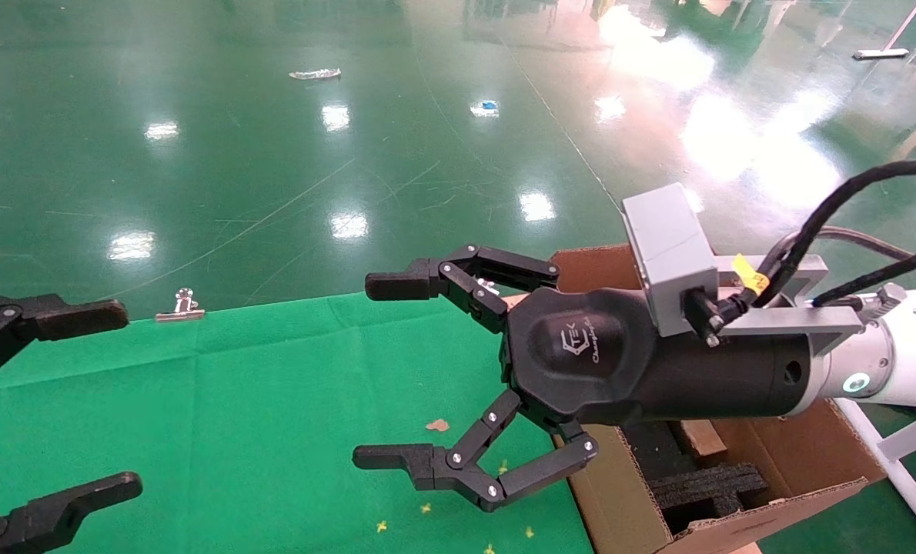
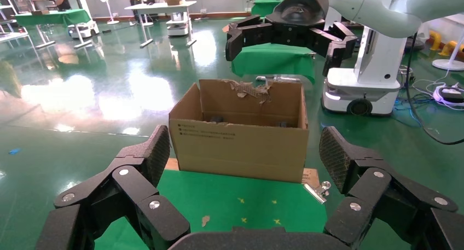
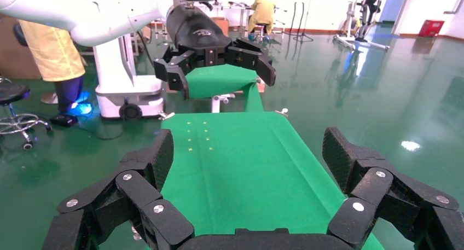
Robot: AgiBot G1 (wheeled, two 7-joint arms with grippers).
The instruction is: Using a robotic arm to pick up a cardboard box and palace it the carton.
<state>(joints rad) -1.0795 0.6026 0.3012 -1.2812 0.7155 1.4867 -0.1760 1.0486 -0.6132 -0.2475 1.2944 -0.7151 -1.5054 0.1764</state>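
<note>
Right end effector (image 1: 381, 373) of white robotic arm (image 1: 900, 358): black multi-link fingers spread wide, empty, hovering over green cloth desk (image 1: 235, 415) beside carton (image 1: 804, 462). Carton: brown corrugated, torn flap edges, black foam blocks (image 1: 704, 488) inside, at desk's right end. Left end effector (image 1: 81, 400): ribbed pads, spread wide, empty, at desk's left. Small cardboard box not visible.

left gripper (image 2: 241, 168) open, empty, facing carton (image 2: 239, 143) on green table (image 2: 241, 198) (right gripper (image 2: 284, 36) open above it)
</note>
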